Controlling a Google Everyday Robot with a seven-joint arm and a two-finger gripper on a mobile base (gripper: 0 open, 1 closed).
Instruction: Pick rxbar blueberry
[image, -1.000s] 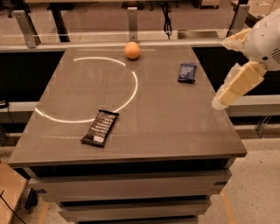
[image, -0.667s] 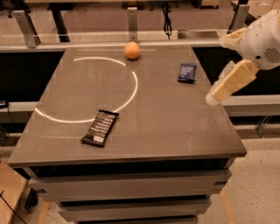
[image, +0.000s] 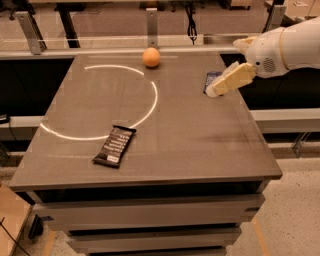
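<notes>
My gripper (image: 217, 91) hangs over the far right part of the table (image: 200, 145), its tip just in front of the rxbar blueberry (image: 210, 78) and covering part of it. It is fully open, and does not touch the bar. The bar lies flat near the right edge. An orange (image: 151, 57) sits at the far edge. A longer black bar (image: 114, 145) lies front left, well apart.
</notes>
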